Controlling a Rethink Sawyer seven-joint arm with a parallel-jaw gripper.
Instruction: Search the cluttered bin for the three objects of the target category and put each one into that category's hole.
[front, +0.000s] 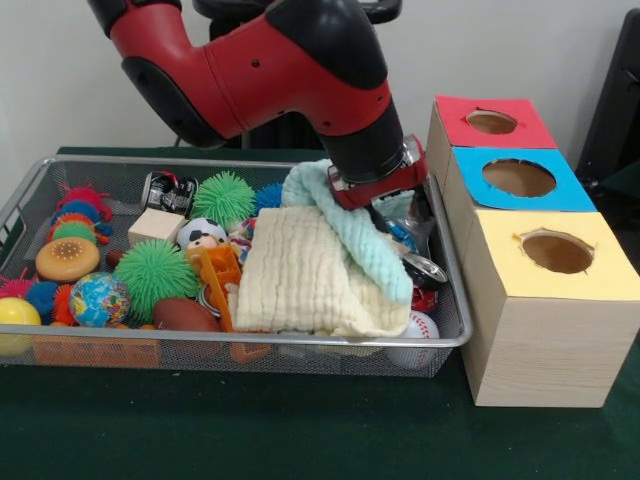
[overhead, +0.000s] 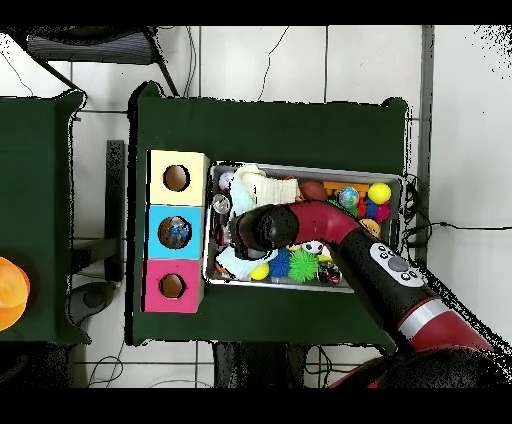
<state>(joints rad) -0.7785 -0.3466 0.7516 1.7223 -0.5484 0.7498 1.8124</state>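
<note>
The silver wire mesh bin (front: 250, 341) lies on the green table and is full of toys. My gripper (front: 408, 222) reaches down into the bin's right end, close to the wooden boxes, partly behind a mint-green cloth (front: 345, 225). A cream cloth (front: 300, 275) lies beside it and covers the things beneath. The gripper holds nothing. In the overhead view my arm (overhead: 300, 225) covers the gripper over the bin's (overhead: 305, 168) left end. Three wooden boxes with round holes stand beside the bin: red top (front: 490, 122), blue top (front: 520, 178), yellow top (front: 555, 255).
In the bin lie green spiky balls (front: 224, 198) (front: 153, 275), a globe ball (front: 98, 299), a yellow ball (front: 15, 315), a burger toy (front: 67, 259), a brown football (front: 185, 315), a wooden block (front: 155, 226), a toy car (front: 168, 190) and a baseball (front: 418, 328). Something shows inside the blue box's hole (overhead: 176, 232).
</note>
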